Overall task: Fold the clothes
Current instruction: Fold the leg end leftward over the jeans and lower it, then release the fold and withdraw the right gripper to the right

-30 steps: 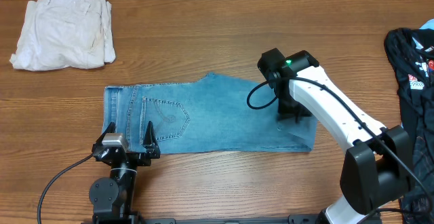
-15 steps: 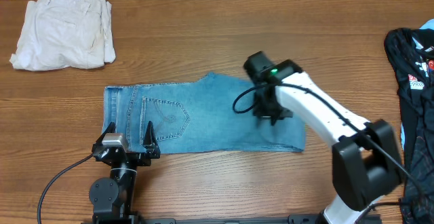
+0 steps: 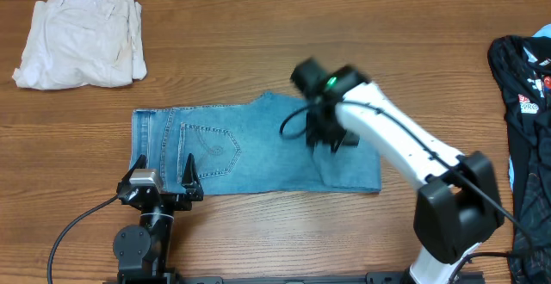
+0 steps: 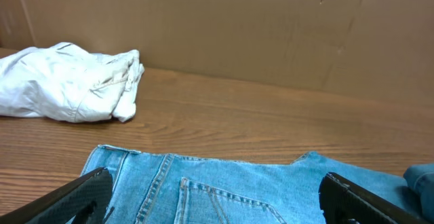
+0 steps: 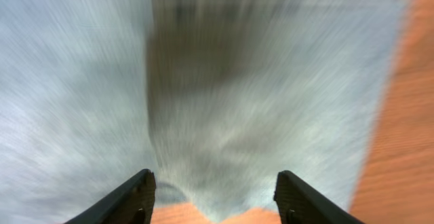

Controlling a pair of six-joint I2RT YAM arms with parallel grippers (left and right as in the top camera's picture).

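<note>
The first fold looks done to us: the jeans (image 3: pixel 250 151) lie leg over leg as a long flat strip, nearer the robot than the white garment (image 3: pixel 79 39) and to its right. We judge one crosswise fold is already made. We see light blue denim, one stitched pocket up. Over the right end of that garment the right gripper (image 3: pixel 327 136) hangs with jaws parted and empty. Nearward of the garment the left gripper (image 3: pixel 164 170) gapes wide.

Bare table (image 3: pixel 284 60) separates jeans (image 3: pixel 224 155) from cream garment (image 3: pixel 79 39); black garment (image 3: pixel 519 77) blocks the far right edge.
</note>
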